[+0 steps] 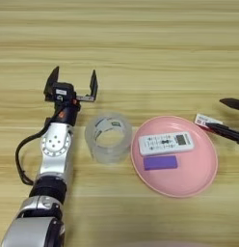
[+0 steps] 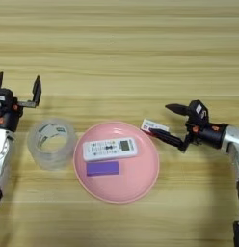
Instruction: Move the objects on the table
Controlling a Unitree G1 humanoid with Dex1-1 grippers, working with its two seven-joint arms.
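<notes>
Pink plate (image 2: 140,185) held the remote control (image 2: 110,148); the small white box (image 2: 154,127) lay just off its far right rim. Your right gripper (image 2: 165,122) stood spread around that box, so you needed it squarely centred before closing. Left gripper (image 1: 73,83), open, idled left of the plate.

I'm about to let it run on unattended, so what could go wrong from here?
1. The right claw is open around the small white box, which lies against the pink plate's rim; closing could nudge the plate or let the box slip.
2. A nudged plate could shift the white remote and purple block lying on it.
3. The open left claw sits just beyond the clear tape roll and could knock it.
</notes>
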